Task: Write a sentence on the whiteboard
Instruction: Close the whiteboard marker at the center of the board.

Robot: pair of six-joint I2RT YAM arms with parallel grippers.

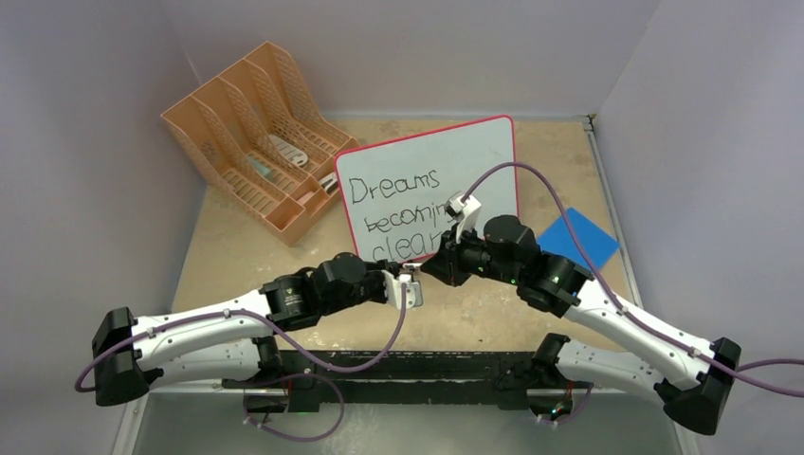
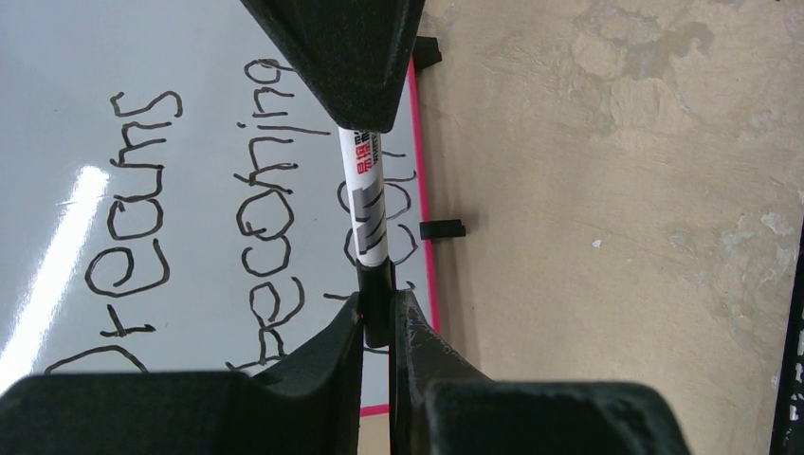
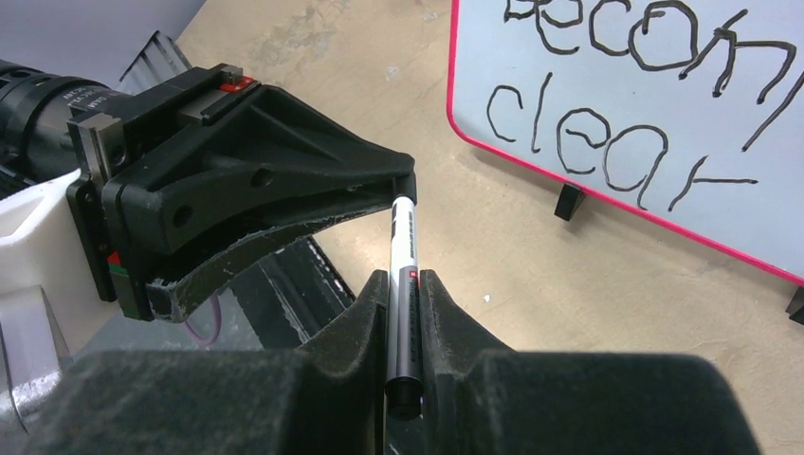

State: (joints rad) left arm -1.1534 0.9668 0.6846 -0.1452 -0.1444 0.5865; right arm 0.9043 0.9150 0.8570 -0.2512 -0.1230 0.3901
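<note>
The whiteboard (image 1: 479, 156) with its red-pink frame stands at the table's back middle. The sentence (image 1: 396, 191) reads "Dreams becoming clear" in black, in three lines; it also shows in the left wrist view (image 2: 142, 190) and partly in the right wrist view (image 3: 578, 142). Just in front of the board's near edge both grippers meet on one marker (image 2: 365, 204). My left gripper (image 2: 377, 318) is shut on its black cap end. My right gripper (image 3: 405, 294) is shut on its grey barrel (image 3: 403, 237). In the top view the left gripper (image 1: 415, 277) and right gripper (image 1: 439, 269) nearly touch.
An orange mesh file organizer (image 1: 256, 133) holding a few items stands at the back left. A blue square pad (image 1: 578, 237) lies right of the board, beside the right arm. The board's black feet (image 2: 442, 228) rest on the tan tabletop. A black strip (image 1: 408, 365) runs along the near edge.
</note>
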